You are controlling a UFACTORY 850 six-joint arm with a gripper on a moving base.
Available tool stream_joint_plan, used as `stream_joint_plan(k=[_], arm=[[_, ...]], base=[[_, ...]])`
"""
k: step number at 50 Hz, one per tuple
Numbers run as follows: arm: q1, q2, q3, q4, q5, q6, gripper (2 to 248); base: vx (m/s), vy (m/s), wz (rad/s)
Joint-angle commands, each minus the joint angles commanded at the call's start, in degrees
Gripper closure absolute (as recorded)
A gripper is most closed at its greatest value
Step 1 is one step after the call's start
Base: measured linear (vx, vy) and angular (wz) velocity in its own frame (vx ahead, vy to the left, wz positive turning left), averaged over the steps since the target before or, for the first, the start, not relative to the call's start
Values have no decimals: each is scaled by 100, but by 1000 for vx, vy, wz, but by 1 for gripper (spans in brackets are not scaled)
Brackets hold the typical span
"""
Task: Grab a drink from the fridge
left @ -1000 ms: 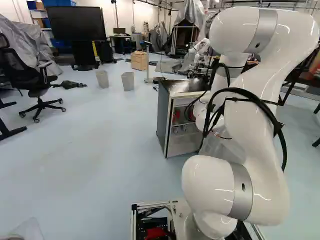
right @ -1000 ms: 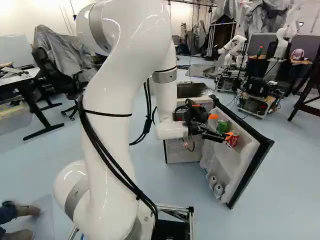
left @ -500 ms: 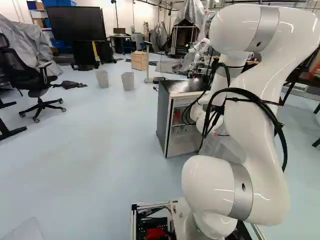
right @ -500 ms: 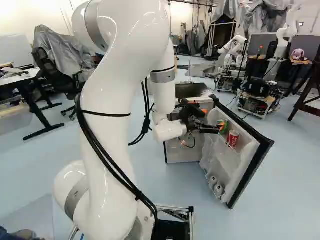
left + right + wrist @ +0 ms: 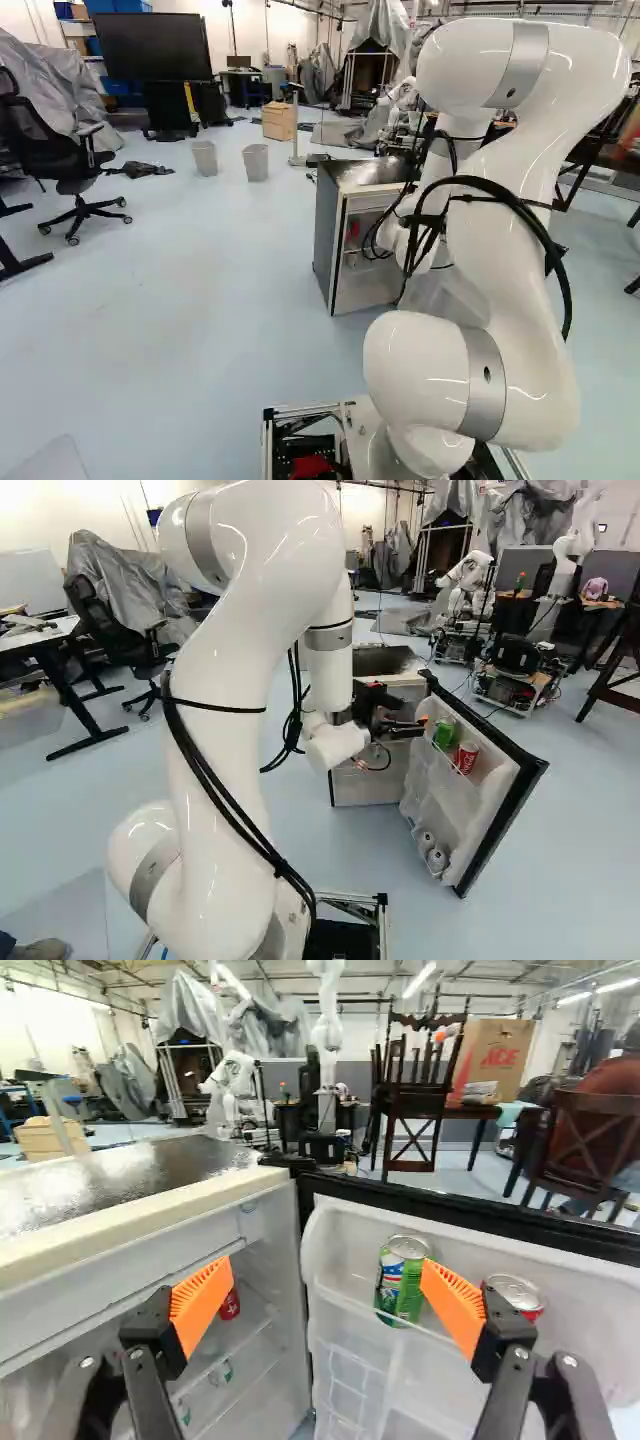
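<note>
Hanging beside the fridge door in the right base view, the gripper stands released and empty in the wrist view, one orange pad overlapping the green can in the door's shelf, so an off-centre advance could topple it.

Three views of one scene: the left base view looks from behind the arm, on its left, ahead and slightly downward past the near links to the fridge at middle distance. The right base view faces ahead and down from the other side, the open door lying beyond the arm. Both base views share the arm, the fridge and the chair. The wrist view—the closest—looks along the gripper, across the fridge top and into the door; it shares the door's cans with the right base view.
</note>
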Motion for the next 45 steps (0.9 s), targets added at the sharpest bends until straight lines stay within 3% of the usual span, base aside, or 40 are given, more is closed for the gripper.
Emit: stream_joint_plan(k=[45], arm=[[-16,-783,-291,-2643,0,0,3]], base=[[0,0,0]])
